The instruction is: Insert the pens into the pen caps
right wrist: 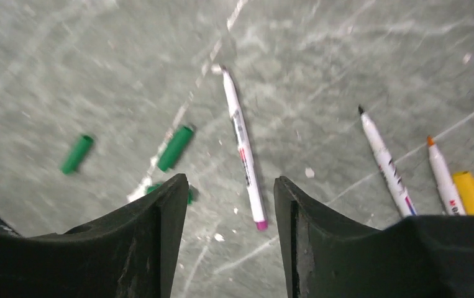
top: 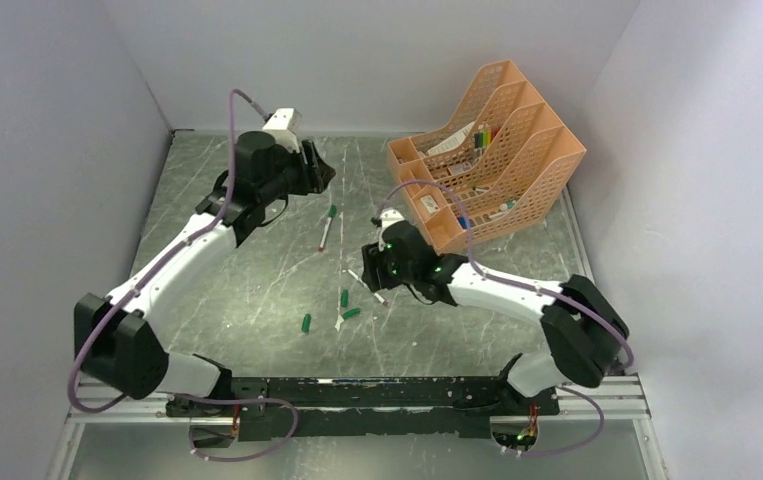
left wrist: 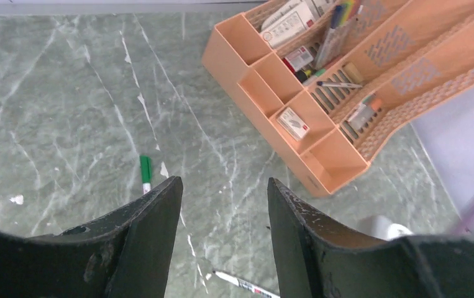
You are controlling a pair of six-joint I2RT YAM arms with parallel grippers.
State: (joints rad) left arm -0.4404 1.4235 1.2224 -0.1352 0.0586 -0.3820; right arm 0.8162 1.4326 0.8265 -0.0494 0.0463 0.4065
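Both the left gripper (left wrist: 223, 181) and the right gripper (right wrist: 231, 179) stand part-open and empty; lower the right gripper square over the white pen (right wrist: 241, 155) lying on the table (right wrist: 346, 56) beneath its jaws and clamp mid-barrel, leaving the tip free for the nearby green cap (right wrist: 176, 147).

Top external: fixed high behind the arm bases, looking down and forward over the whole table (top: 257, 300) to the back wall.

Left wrist: sits above the left fingers (left wrist: 141, 248), well off the surface, tilted forward toward the orange organizer (left wrist: 340, 158), which the overhead view also holds.

Right wrist: much nearer the table, facing steeply down past the right fingers (right wrist: 153, 248). The view is blurred, but its loose green caps (right wrist: 175, 147) probably match the overhead's central cluster.
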